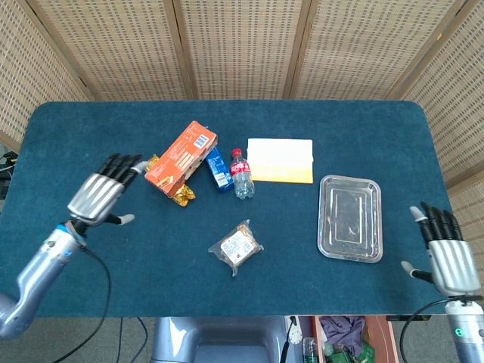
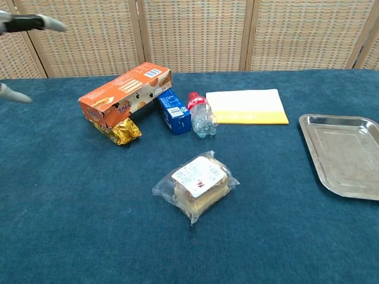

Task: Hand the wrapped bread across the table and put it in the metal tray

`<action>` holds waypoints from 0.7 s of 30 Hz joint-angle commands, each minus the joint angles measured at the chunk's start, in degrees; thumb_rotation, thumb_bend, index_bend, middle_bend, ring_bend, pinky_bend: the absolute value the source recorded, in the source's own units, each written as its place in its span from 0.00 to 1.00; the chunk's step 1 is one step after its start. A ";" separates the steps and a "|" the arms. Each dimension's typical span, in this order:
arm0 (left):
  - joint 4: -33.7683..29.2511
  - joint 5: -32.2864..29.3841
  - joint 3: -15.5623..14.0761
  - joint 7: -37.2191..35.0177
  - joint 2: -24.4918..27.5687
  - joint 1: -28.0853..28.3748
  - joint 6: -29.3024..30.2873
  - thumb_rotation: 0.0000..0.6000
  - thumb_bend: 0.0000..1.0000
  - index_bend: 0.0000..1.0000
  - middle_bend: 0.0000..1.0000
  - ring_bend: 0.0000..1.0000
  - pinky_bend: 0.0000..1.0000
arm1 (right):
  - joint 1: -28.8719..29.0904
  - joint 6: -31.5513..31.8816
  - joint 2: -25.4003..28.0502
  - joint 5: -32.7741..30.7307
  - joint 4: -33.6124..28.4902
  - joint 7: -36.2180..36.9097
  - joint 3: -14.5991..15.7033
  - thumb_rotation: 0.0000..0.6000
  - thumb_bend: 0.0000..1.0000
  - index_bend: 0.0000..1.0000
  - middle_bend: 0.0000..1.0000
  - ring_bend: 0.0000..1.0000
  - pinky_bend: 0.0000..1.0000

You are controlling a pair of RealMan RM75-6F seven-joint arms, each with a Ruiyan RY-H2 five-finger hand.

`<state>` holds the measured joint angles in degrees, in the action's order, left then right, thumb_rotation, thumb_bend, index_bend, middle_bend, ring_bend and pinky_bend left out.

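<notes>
The wrapped bread lies loose on the blue cloth near the table's front middle, in clear plastic with a white label. The metal tray sits empty to its right. My left hand hovers far to the left of the bread, fingers spread and holding nothing; only its fingertips show in the chest view. At the right front edge my right hand is raised, fingers apart and empty, right of the tray.
Behind the bread stand an orange box, a gold-wrapped snack, a small blue carton, a little bottle lying down and a yellow-white pad. Wicker screens close off the back.
</notes>
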<state>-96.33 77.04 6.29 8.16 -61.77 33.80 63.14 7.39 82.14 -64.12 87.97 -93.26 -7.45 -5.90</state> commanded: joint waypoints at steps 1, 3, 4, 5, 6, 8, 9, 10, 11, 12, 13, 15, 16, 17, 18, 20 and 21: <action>-0.27 -5.09 -1.14 -2.72 2.38 -6.81 6.54 1.00 0.00 0.00 0.00 0.00 0.00 | 4.85 -4.98 -0.91 4.99 -0.11 -4.50 1.18 1.00 0.00 0.00 0.00 0.00 0.00; -0.48 -7.76 -1.72 -3.67 2.93 -10.59 9.85 1.00 0.00 0.00 0.00 0.00 0.00 | 8.57 -9.70 -0.93 8.17 -1.44 -6.82 1.88 1.00 0.00 0.00 0.00 0.00 0.00; -0.84 -8.71 -1.95 -4.25 3.05 -12.42 11.58 1.00 0.00 0.00 0.00 0.00 0.00 | 10.67 -12.86 -0.80 9.03 -2.71 -7.17 2.16 1.00 0.00 0.00 0.00 0.00 0.00; -0.96 -9.09 -2.05 -4.57 3.05 -13.27 12.39 1.00 0.00 0.00 0.00 0.00 0.00 | 11.72 -14.44 -0.74 9.31 -3.41 -7.26 2.24 1.00 0.00 0.00 0.00 0.00 0.00; -1.03 -9.46 -2.16 -5.05 2.97 -14.47 13.50 1.00 0.00 0.00 0.00 0.00 0.00 | 13.85 -17.45 -0.78 9.75 -4.67 -7.52 2.20 1.00 0.00 0.00 0.00 0.00 0.00; -0.65 -10.02 -2.37 -6.29 2.57 -16.44 15.01 1.00 0.00 0.00 0.00 0.00 0.00 | 17.53 -22.53 -1.26 9.99 -6.12 -8.95 1.73 1.00 0.00 0.00 0.00 0.00 0.00; -0.39 -10.16 -2.39 -6.78 2.42 -16.93 15.15 1.00 0.00 0.00 0.00 0.00 0.00 | 19.01 -24.65 -1.66 9.88 -6.59 -9.74 1.51 1.00 0.00 0.00 0.00 0.00 0.00; -0.03 -10.23 -2.42 -7.34 2.27 -17.34 15.16 1.00 0.00 0.00 0.00 0.00 0.00 | 20.46 -26.74 -2.22 9.64 -7.00 -10.45 1.29 1.00 0.00 0.00 0.00 0.00 0.00; 0.44 -10.27 -2.38 -7.89 2.12 -17.63 15.04 1.00 0.00 0.00 0.00 0.00 0.00 | 21.90 -28.83 -2.94 9.27 -7.27 -11.06 1.06 1.00 0.00 0.00 0.00 0.00 0.00; 1.01 -10.47 -2.26 -8.42 1.93 -17.85 14.81 1.00 0.00 0.00 0.00 0.00 0.00 | 23.63 -31.10 -4.07 9.00 -7.28 -11.58 0.71 1.00 0.00 0.00 0.00 0.00 0.00; 1.66 -10.46 -2.12 -9.12 1.71 -17.98 14.38 1.00 0.00 0.00 0.00 0.00 0.00 | 25.61 -33.57 -5.66 8.25 -6.68 -12.33 0.08 1.00 0.00 0.00 0.00 0.00 0.00; 2.20 -10.26 -1.92 -9.91 1.63 -18.09 13.78 1.00 0.00 0.00 0.00 0.00 0.00 | 28.17 -36.52 -8.10 6.78 -5.66 -13.88 -1.00 1.00 0.00 0.00 0.00 0.00 0.00; 2.53 -10.10 -1.83 -9.89 1.58 -18.19 13.66 1.00 0.00 0.00 0.00 0.00 0.00 | 29.69 -38.06 -9.82 5.80 -4.98 -14.88 -1.69 1.00 0.00 0.00 0.00 0.00 0.00; 2.73 -9.99 -1.76 -9.72 1.48 -18.28 13.67 1.00 0.00 0.00 0.00 0.00 0.00 | 30.82 -39.28 -11.12 4.88 -4.47 -15.69 -2.22 1.00 0.00 0.00 0.00 0.00 0.00; 2.84 -9.92 -1.71 -9.56 1.37 -18.38 13.66 1.00 0.00 0.00 0.00 0.00 0.00 | 31.72 -40.30 -12.12 3.90 -4.18 -16.54 -2.60 1.00 0.00 0.00 0.00 0.00 0.00; 2.99 -9.86 -1.56 -9.32 1.17 -18.51 13.36 1.00 0.00 0.00 0.00 0.00 0.00 | 33.78 -42.44 -14.28 1.55 -3.70 -18.89 -3.53 1.00 0.00 0.00 0.00 0.00 0.00; 3.08 -9.90 -1.51 -9.27 1.08 -18.54 13.10 1.00 0.00 0.00 0.00 0.00 0.00 | 34.77 -43.28 -15.37 0.59 -3.44 -20.16 -3.99 1.00 0.00 0.00 0.00 0.00 0.00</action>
<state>-93.30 67.13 4.74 -1.16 -60.63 15.31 76.30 39.90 41.42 -76.68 91.21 -97.63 -24.71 -8.30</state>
